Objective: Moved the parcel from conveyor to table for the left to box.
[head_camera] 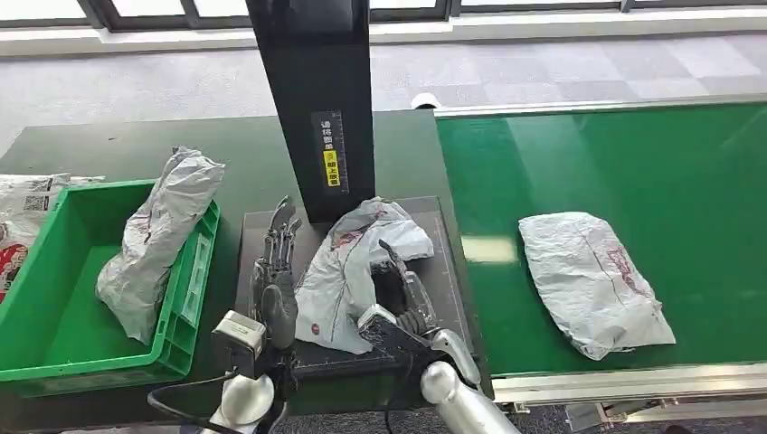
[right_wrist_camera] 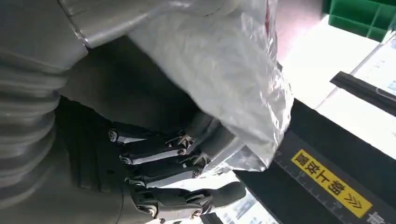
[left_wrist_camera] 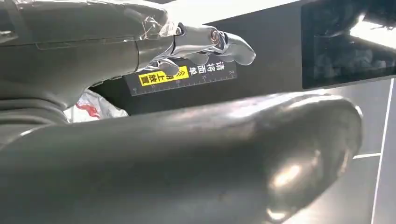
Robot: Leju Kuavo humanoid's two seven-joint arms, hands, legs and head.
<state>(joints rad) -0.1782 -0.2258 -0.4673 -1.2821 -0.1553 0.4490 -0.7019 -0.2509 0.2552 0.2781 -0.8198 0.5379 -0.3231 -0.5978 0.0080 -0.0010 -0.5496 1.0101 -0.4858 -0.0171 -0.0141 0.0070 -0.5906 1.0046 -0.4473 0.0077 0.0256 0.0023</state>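
Note:
A crumpled grey parcel (head_camera: 348, 267) lies on the black platform (head_camera: 452, 271) in front of the dark post. My right hand (head_camera: 407, 303) is letting go of its near right edge; in the right wrist view the parcel (right_wrist_camera: 224, 70) lies over the opening fingers (right_wrist_camera: 163, 163). My left hand (head_camera: 276, 267) is beside the parcel's left edge with its fingers stretched out and nothing in them. The left wrist view shows those fingers (left_wrist_camera: 210, 42) held straight and a scrap of the parcel (left_wrist_camera: 93, 105) behind them.
A second grey parcel (head_camera: 592, 280) lies on the green conveyor (head_camera: 651, 163) to the right. The green box (head_camera: 54, 316) at the left has a parcel (head_camera: 158, 235) leaning over its right wall. More bags (head_camera: 23, 208) lie beyond it. The black post (head_camera: 312, 99) stands behind the platform.

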